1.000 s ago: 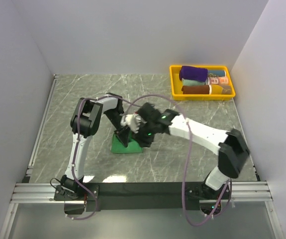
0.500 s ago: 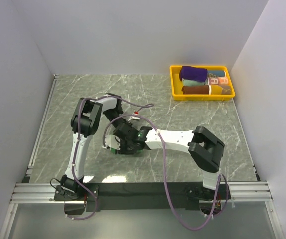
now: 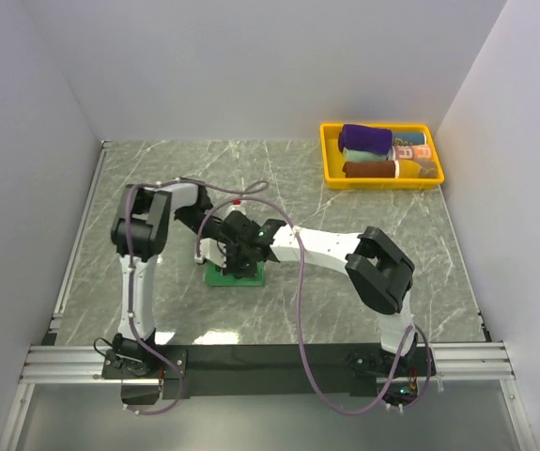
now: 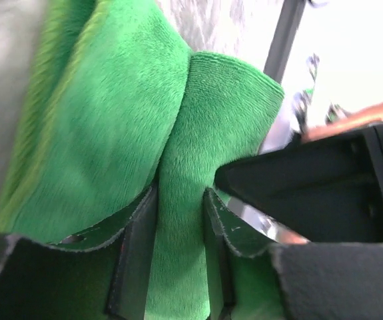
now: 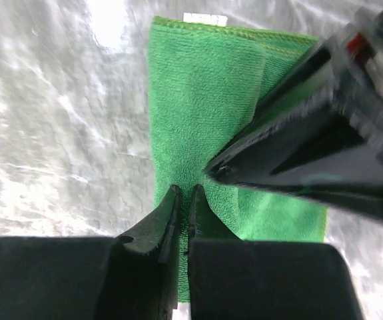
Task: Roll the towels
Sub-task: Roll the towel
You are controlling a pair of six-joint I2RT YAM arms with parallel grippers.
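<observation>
The bright green towel point(image 3: 235, 275) lies on the marble table in front of the arms, mostly hidden under both grippers in the top view. My left gripper point(image 4: 180, 193) is shut on a raised fold of the green towel point(image 4: 111, 127). My right gripper point(image 5: 183, 193) is shut, its tips pressed into the green towel point(image 5: 198, 87) with a thin pinch of cloth between them. The towel's white tag point(image 5: 204, 19) shows at its far edge. A rolled dark purple towel point(image 3: 363, 139) lies in the yellow tray.
The yellow tray point(image 3: 380, 181) stands at the back right with several rolled cloths in it. White walls close in the table on the left, back and right. The left gripper's black finger point(image 5: 298, 153) crosses the right wrist view close to my right fingers.
The right arm has swung left and down onto the green towel and its jaws have closed. The left arm's elbow has shifted left while its grip on the fold stays.
</observation>
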